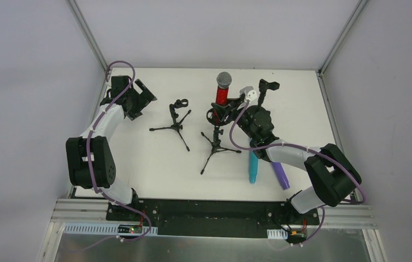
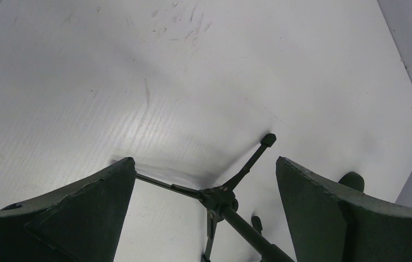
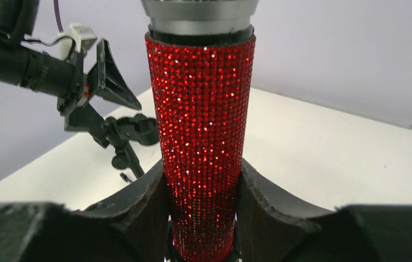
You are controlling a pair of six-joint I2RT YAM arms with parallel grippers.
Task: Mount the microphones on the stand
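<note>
The red microphone (image 1: 222, 95) with a silver mesh head stands upright over the middle stand (image 1: 216, 143). My right gripper (image 1: 224, 109) is shut on its glittery red body (image 3: 201, 125), one finger on each side. The microphone's lower end is hidden between the jaws, so I cannot tell whether it sits in the clip. The cyan microphone (image 1: 253, 167) and the purple microphone (image 1: 280, 175) lie side by side on the table near the right arm. My left gripper (image 1: 142, 102) is open beside the left stand (image 1: 176, 121), whose tripod base (image 2: 218, 197) shows between its fingers.
A third stand (image 1: 264, 90) rises at the back right, close to the right wrist. The white table (image 1: 154, 164) is closed in by grey walls with metal corner posts. In the right wrist view, the left stand's clip (image 3: 133, 130) sits behind the red microphone.
</note>
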